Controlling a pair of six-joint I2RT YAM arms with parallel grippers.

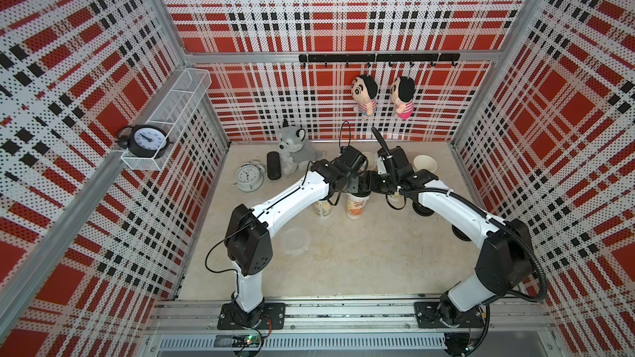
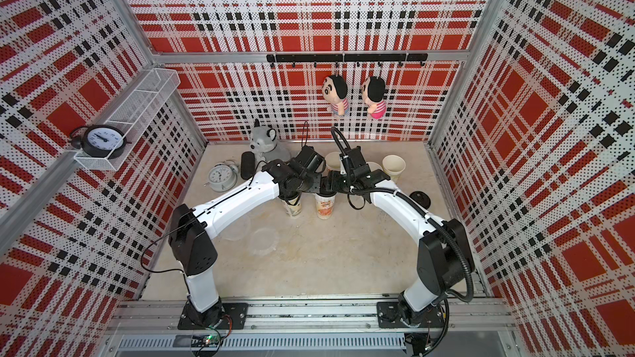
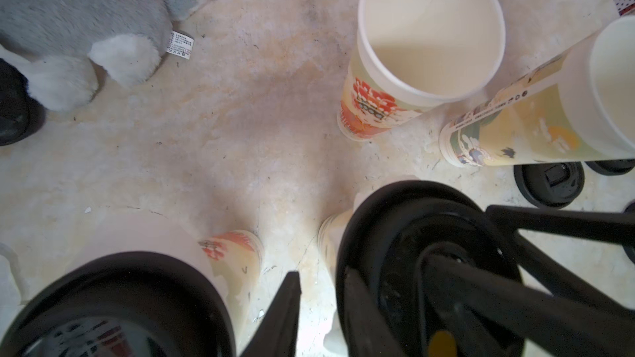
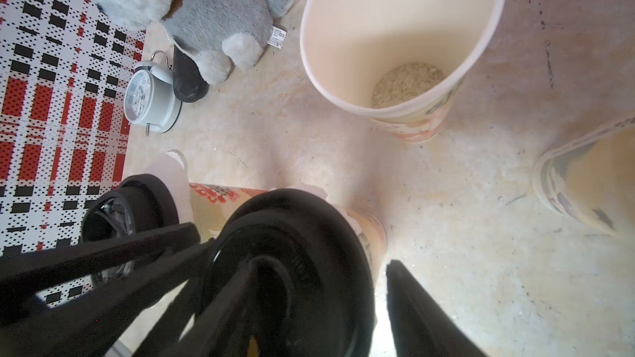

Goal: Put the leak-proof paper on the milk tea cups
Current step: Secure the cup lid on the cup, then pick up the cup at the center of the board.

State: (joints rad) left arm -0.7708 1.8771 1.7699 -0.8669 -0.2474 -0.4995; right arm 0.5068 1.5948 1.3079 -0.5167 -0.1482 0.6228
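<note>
Two printed milk tea cups stand mid-table, each under a black lid with leak-proof paper showing at the rim: the middle one (image 1: 357, 206) (image 2: 324, 206) and its left neighbour (image 1: 323, 209). My left gripper (image 3: 321, 276) and right gripper (image 4: 323, 266) meet over the middle cup's lid (image 3: 429, 252) (image 4: 292, 252). Each has one finger over the lid and one outside its rim, jaws apart, and table shows in the gaps. Paper (image 3: 402, 178) pokes out beneath that lid. Open cups (image 3: 429, 29) (image 2: 393, 164) stand behind. Loose paper sheets (image 1: 297, 240) (image 2: 240, 226) lie nearer the front.
Spare black lids (image 3: 548, 183) (image 2: 420, 198) lie at the right. A grey plush dog (image 1: 292, 147), a white alarm clock (image 1: 249, 176) and a black cylinder (image 1: 274, 164) sit at the back left. Patterned walls close in three sides.
</note>
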